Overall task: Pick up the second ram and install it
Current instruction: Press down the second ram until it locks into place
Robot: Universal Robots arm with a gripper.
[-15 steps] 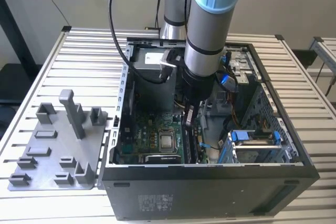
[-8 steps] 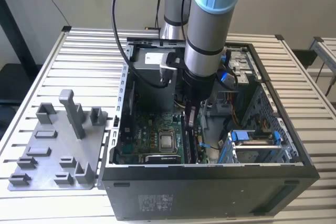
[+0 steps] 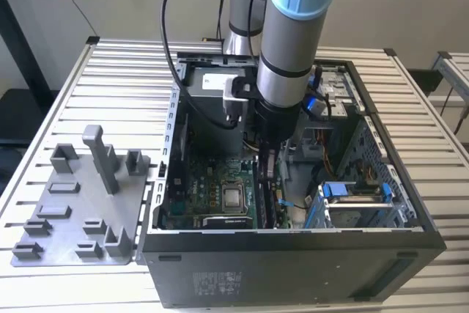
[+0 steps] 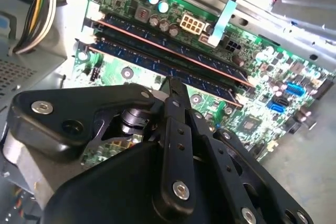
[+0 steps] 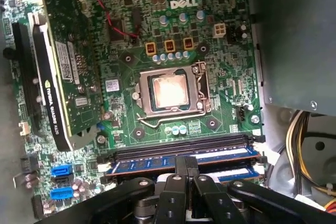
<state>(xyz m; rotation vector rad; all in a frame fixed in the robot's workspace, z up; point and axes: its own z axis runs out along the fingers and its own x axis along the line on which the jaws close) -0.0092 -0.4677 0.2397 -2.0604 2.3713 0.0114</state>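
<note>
- The counter is a pale, slatted metal surface.
- An open computer case sits on it.
- A grey fixture tray with upright posts lies just beside the case, on the exterior view's left.

Lab: slatted bench, open computer case

Arm vertical, gripper down, jaws closed
</note>
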